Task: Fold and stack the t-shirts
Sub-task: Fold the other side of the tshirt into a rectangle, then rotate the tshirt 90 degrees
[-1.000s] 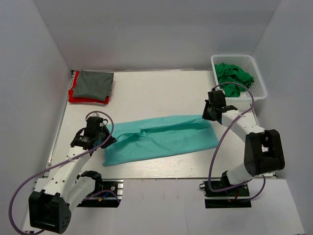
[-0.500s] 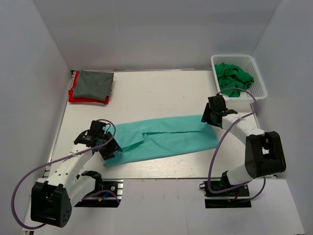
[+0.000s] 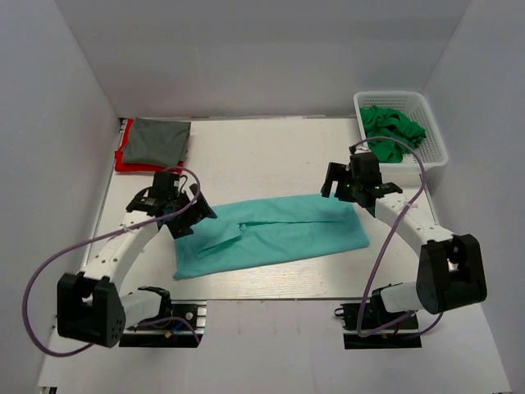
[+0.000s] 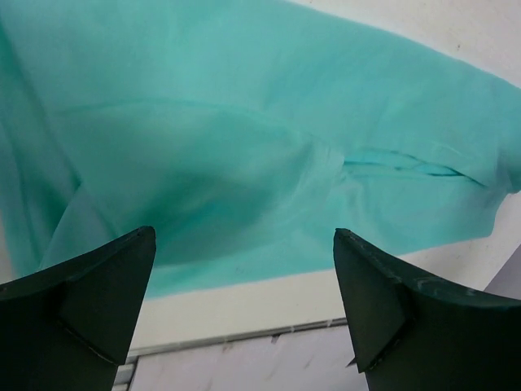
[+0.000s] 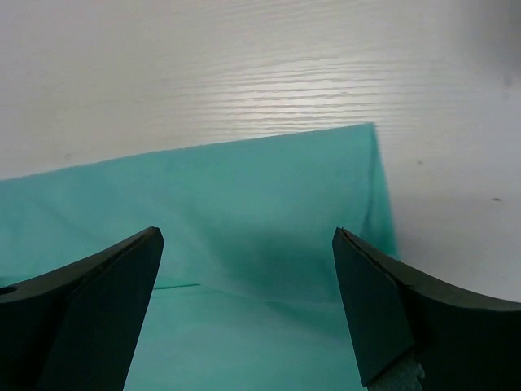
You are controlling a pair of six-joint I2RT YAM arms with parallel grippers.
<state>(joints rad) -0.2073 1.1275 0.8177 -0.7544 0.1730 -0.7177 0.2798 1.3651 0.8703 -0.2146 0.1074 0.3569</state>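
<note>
Two tools stand with their jaws spread wide and nothing between them: the left tool (image 3: 184, 215) hangs over the left end of the light teal t-shirt (image 3: 279, 234), and the right tool (image 3: 343, 184) hangs over its far right corner. That shirt lies folded into a long band (creased near its middle) across the near half of the desk (image 3: 254, 156). A dark grey t-shirt (image 3: 158, 141) rests on a red t-shirt (image 3: 125, 162) at the far left corner, and a bright green t-shirt (image 3: 392, 127) sits crumpled in the white basket (image 3: 392, 94) at the far right.
</note>
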